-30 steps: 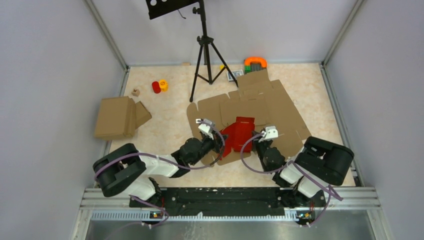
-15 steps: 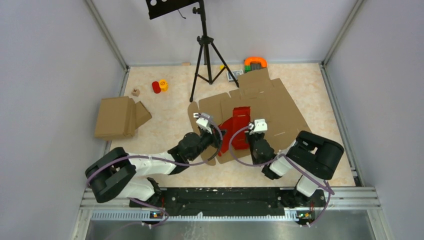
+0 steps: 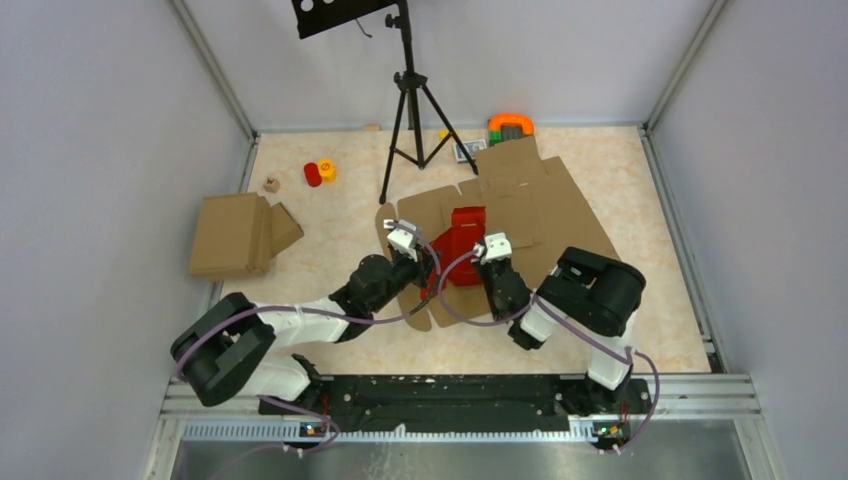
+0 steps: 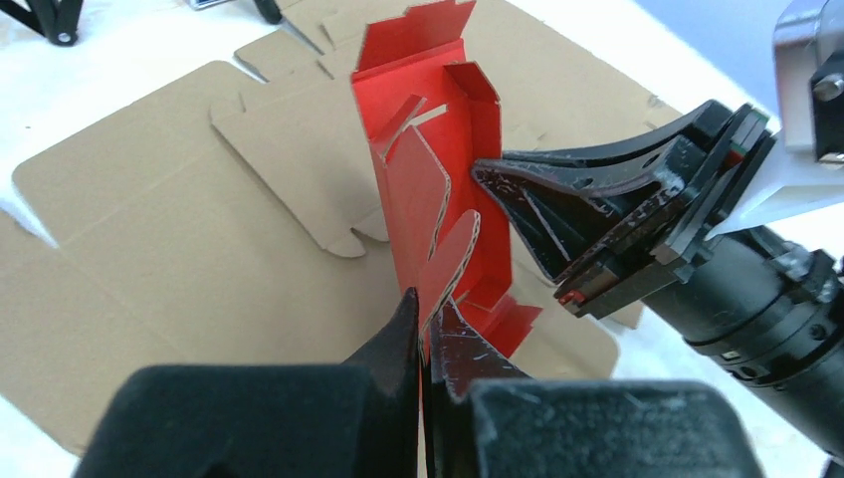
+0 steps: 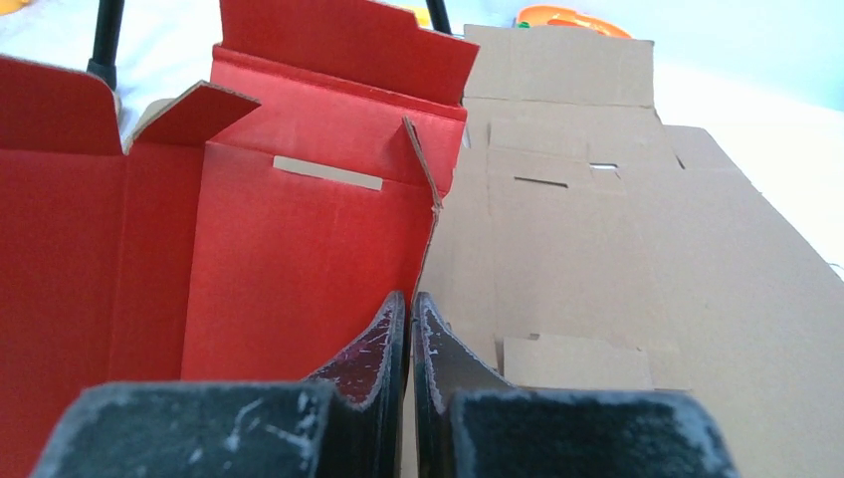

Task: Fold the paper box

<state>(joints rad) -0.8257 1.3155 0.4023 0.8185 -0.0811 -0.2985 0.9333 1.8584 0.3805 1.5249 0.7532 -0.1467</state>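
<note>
The red paper box (image 3: 463, 228) lies partly folded on the brown cardboard sheets, walls raised and its far flap open. In the left wrist view the paper box (image 4: 428, 149) runs away from me. My left gripper (image 4: 426, 311) is shut on a red flap at its near end. My right gripper (image 4: 485, 177) comes in from the right against the box's right wall. In the right wrist view the right gripper (image 5: 409, 304) is shut on the edge of the upright red wall (image 5: 299, 259). From above, the left gripper (image 3: 431, 267) and right gripper (image 3: 477, 249) flank the box.
Large flat brown cardboard cut-outs (image 3: 545, 205) lie under the box. A folded brown cardboard box (image 3: 235, 235) sits at the left. A black tripod (image 3: 410, 110) stands behind. A red and yellow item (image 3: 320, 172), a small block (image 3: 271, 184) and an orange-green toy (image 3: 510, 127) lie at the back.
Both grippers have moved away from the bases and slightly left, carrying the red box with them. The box's walls stand much as before; the right arm has drawn inward.
</note>
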